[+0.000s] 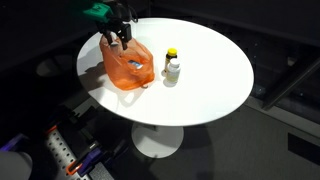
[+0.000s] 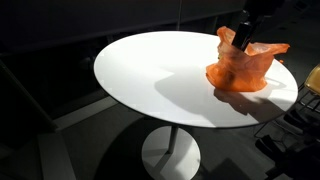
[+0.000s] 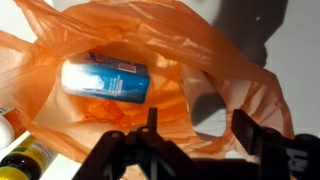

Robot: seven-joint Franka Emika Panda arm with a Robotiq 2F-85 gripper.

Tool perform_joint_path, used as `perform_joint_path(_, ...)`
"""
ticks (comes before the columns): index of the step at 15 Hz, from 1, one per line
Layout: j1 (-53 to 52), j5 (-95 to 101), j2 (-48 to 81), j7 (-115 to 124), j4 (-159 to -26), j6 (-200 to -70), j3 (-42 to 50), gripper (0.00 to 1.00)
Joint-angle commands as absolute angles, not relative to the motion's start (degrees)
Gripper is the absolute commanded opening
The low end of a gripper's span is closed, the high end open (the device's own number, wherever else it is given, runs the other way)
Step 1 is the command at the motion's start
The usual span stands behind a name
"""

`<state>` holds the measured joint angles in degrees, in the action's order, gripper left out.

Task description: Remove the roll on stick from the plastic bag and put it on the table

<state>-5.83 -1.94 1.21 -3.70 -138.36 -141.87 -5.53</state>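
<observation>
- Now, the roll on stick (image 3: 105, 80) lies on its side deep inside the plastic bag (image 3: 200, 60), down at the bottom.
- The bag's mouth is wide open in the wrist view, so the blue and white stick shows clearly.
- The claw (image 3: 197, 132) hangs just over the open mouth. Its two fingers (image 3: 243, 128) are spread apart and hold nothing. The stick is off to one side of them, not between them.
- In both exterior views the bag sits on the round white surface (image 1: 210, 70), near its edge, with the claw at its top.
- A dark bottle with a yellow cap (image 1: 171, 54) and a small white bottle (image 1: 174, 71) stand close together on the surface, beside the bag and outside it.
</observation>
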Motion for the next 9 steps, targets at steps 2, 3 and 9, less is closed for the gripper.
perform_joint_path(2, -5.9, -1.7, 0.3, -3.6, -138.2, -140.3, -5.8, 0.43)
perform_joint_path(3, -5.8, -1.7, 0.0, -3.7, -138.2, -140.3, -5.7, 0.33)
perform_joint_path(9, -5.1, -3.4, -4.4, -6.1, -137.8, -135.6, -4.9, 0.1)
